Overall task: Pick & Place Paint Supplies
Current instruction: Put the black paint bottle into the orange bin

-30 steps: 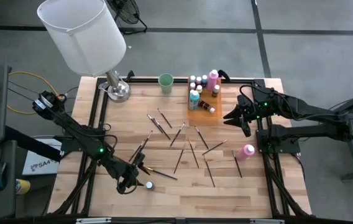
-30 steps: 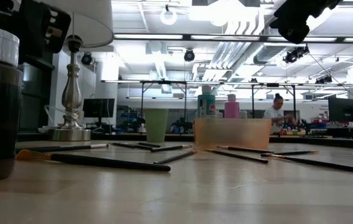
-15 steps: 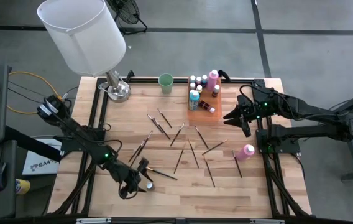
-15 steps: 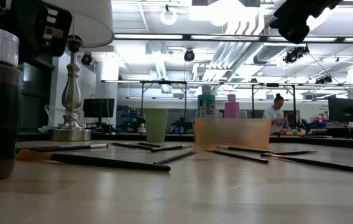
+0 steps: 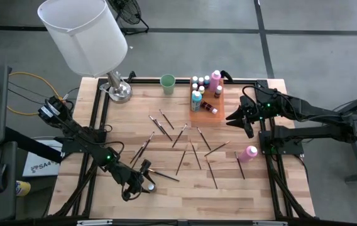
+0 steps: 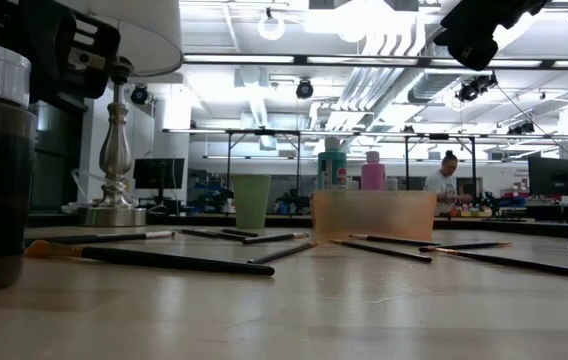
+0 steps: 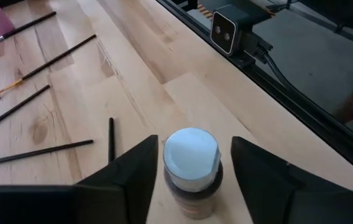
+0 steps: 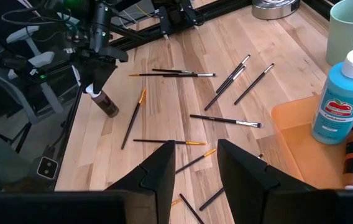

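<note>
Wooden table [image 5: 166,182]: left hand [image 7: 192,163] parted, straddling brown bottle [image 7: 191,169], fingers not yet touching.

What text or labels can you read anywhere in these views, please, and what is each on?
Teal bottle: a printed label with an apple logo, words too small to read.
White box beside the table: dark lettering, blurred, unreadable.
Pink bottle, brown bottle, green cup: no readable text.
</note>
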Controlling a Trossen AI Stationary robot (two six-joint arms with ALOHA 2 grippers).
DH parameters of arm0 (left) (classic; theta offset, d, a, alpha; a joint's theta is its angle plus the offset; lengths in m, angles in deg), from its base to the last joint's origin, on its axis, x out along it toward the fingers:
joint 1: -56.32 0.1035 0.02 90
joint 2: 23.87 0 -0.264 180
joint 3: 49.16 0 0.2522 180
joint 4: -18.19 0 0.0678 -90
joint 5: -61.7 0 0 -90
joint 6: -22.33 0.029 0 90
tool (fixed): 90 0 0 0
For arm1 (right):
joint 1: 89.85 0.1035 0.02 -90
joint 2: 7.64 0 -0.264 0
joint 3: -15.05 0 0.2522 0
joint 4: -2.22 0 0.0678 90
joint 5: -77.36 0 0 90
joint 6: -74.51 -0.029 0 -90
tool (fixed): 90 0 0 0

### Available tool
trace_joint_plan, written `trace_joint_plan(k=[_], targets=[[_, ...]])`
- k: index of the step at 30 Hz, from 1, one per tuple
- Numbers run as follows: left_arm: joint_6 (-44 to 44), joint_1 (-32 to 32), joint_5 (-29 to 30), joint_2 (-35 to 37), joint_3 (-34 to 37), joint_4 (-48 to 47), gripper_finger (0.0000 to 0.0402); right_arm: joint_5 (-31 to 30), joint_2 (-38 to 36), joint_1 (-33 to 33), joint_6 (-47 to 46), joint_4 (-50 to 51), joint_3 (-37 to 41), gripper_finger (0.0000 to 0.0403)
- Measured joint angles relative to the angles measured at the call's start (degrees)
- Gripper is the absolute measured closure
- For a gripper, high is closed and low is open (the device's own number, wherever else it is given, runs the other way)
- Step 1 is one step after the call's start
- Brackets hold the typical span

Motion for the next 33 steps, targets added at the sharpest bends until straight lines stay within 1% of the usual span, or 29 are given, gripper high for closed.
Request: trace_joint_plan(k=[5, 9, 14, 17, 20, 24, 27, 30, 33], targets=[[-0.2, 0.0, 0.2, 0.0, 0.0, 0.0, 0.0262, 0.0, 0.0, 0.0, 0.0, 0.0, 0.0, 0.029], [-0.2, 0.0, 0.2, 0.0, 0.0, 0.0, 0.0285, 0.0, 0.0, 0.0, 0.0, 0.0, 0.0, 0.029], [-1.1, 0.0, 0.4, 0.0, -0.1, 0.0, 0.0279, 0.0, 0.0, 0.0, 0.0, 0.0, 0.0, 0.029], [-4.0, 0.1, 2.5, 0.0, -0.9, -0.3, 0.0274, 0.0, 0.0, 0.0, 0.0, 0.0, 0.0, 0.029], [-5.6, 0.1, 4.2, 0.0, -2.8, -0.8, 0.0273, 0.0, 0.0, 0.0, 0.0, 0.0, 0.0, 0.029], [-6.1, 1.3, 7.2, 0.0, -6.5, -5.0, 0.0272, 0.0, 0.0, 0.0, 0.0, 0.0, 0.0, 0.029], [-7.0, 3.7, 8.6, 0.0, -10.2, -9.6, 0.0273, 0.0, 0.0, 0.0, 0.0, 0.0, 0.0, 0.029], [-7.8, 7.7, 8.8, 0.0, -13.5, -14.0, 0.0281, 0.0, 0.0, 0.0, 0.0, 0.0, 0.0, 0.029], [-7.6, 12.4, 8.9, 0.0, -16.0, -15.6, 0.0283, 0.0, 0.0, 0.0, 0.0, 0.0, 0.0, 0.029]])
